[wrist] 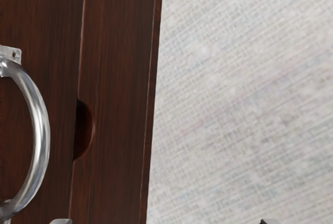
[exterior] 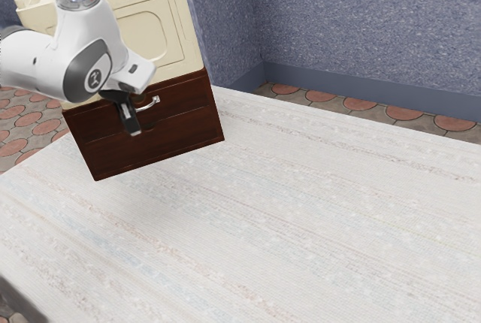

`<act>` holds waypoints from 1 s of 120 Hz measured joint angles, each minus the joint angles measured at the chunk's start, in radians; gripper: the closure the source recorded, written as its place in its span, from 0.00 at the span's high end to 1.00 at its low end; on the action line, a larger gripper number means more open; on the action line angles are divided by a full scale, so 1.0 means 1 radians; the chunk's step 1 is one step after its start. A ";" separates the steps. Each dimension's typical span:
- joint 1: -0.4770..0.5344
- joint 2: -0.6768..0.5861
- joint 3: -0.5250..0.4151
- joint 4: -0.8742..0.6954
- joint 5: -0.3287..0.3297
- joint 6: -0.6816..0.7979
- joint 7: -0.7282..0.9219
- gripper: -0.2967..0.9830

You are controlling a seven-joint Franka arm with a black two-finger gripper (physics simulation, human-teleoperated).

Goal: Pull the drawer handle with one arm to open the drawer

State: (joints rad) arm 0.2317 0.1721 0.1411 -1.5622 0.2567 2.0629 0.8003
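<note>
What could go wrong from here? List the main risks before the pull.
Closing now could miss the handle: it lies well off the middle of the wrist view, and the open gripper is not around it.

The handle is a curved, smooth-looking metal bow, so a shallow grip might slip along it.

The cabinet stands on the table with no visible fastening, so a hard pull might drag it along.

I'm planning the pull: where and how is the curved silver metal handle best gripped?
Likely the middle of the curved silver metal handle, approached from in front, closing above and below its sideways bar. It bows out from the dark wooden drawer front between fixed ends, which should leave most room at mid-bow.
</note>
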 joint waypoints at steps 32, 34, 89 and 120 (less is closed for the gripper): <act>0.019 0.081 -0.001 0.084 -0.015 0.055 0.099 0.40; 0.024 0.089 -0.002 0.094 -0.018 0.057 0.105 0.39; 0.069 0.162 -0.003 0.158 -0.083 0.105 0.232 0.34; 0.067 0.177 0.000 0.151 -0.112 0.127 0.278 0.27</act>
State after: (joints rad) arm 0.2987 0.3493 0.1411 -1.4109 0.1450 2.1902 1.0787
